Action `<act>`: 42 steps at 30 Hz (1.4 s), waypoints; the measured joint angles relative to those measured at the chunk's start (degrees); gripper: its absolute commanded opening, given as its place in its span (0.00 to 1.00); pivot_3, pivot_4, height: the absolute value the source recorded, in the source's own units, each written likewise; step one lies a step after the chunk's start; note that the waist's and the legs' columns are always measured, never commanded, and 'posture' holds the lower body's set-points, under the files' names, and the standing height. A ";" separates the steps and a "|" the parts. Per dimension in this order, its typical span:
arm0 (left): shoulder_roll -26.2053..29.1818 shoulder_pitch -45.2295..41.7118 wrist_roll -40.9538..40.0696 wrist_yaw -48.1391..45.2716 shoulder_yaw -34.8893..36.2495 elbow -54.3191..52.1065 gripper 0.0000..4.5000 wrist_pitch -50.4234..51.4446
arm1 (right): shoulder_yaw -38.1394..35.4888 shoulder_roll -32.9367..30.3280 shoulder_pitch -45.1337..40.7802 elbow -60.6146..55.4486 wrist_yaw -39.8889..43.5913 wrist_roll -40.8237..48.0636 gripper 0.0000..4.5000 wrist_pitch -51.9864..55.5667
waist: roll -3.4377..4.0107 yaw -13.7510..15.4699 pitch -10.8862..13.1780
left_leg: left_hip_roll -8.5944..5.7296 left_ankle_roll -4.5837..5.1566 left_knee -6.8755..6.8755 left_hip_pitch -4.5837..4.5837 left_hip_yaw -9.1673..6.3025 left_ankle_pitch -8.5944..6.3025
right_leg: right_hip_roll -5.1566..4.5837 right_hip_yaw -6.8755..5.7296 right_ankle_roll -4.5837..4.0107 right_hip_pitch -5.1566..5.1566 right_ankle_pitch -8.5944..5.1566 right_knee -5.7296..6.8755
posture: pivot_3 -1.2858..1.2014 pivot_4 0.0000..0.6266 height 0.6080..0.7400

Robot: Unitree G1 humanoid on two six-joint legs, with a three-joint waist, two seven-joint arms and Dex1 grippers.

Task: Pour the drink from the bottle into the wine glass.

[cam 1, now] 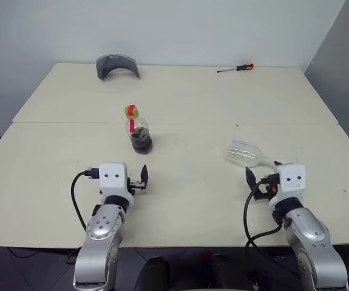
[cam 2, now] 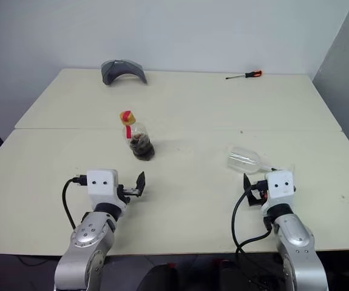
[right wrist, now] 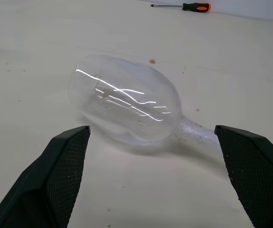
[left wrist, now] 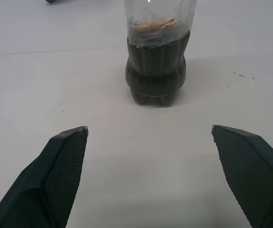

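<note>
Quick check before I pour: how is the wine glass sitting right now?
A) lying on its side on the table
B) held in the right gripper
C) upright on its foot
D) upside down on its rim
A: the wine glass lies on its side on the table, ahead of the open right gripper, untouched.

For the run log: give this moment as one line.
bottle upright, capped | wine glass on its side | left gripper open, facing bottle | right gripper open, facing glass | nothing held
</note>
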 measured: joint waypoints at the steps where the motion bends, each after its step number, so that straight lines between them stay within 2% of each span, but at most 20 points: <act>1: 0.27 0.00 0.04 -0.04 -0.01 0.00 1.00 0.07 | 0.00 0.02 0.00 0.00 -0.03 0.00 1.00 0.00 | 0.00 -0.01 0.00 | 0.00 0.00 0.00 0.00 0.00 0.00 | 0.00 0.00 0.00 0.00 0.00 0.00 | 0.52 0.24 1.00; 25: 1.88 -1.18 1.20 0.93 0.57 1.52 1.00 -2.90 | -0.37 -1.21 -2.62 0.10 1.17 1.79 1.00 0.00 | 0.00 0.00 0.00 | 0.00 0.00 0.00 0.00 -0.01 0.00 | 0.00 -0.01 0.00 0.00 0.00 0.00 | 0.52 0.24 1.00; 28: 3.35 -3.21 1.28 0.35 1.97 4.21 1.00 -4.95 | -1.47 -3.29 -5.10 0.41 4.49 4.68 1.00 0.00 | 0.00 0.00 0.00 | -0.01 0.00 0.00 0.00 0.00 0.00 | 0.00 -0.02 0.00 0.00 0.00 0.00 | 0.52 0.24 1.00; 37: 5.75 -7.87 2.13 -0.79 2.70 14.79 1.00 -15.32 | -2.00 -11.99 -12.93 2.38 22.12 20.31 1.00 0.96 | 0.00 0.03 0.00 | -0.01 0.02 0.02 0.01 -0.04 -0.01 | 0.00 -0.06 -0.01 0.03 0.01 0.01 | 0.52 0.24 1.00; 42: 4.94 -11.18 1.08 -1.74 2.70 19.20 1.00 -19.77 | -0.88 -13.37 -17.41 4.79 26.41 24.82 1.00 1.59 | 0.00 0.05 0.00 | -0.01 0.02 0.02 -0.01 -0.02 -0.01 | -0.01 -0.05 -0.01 0.03 0.01 -0.01 | 0.52 0.24 1.00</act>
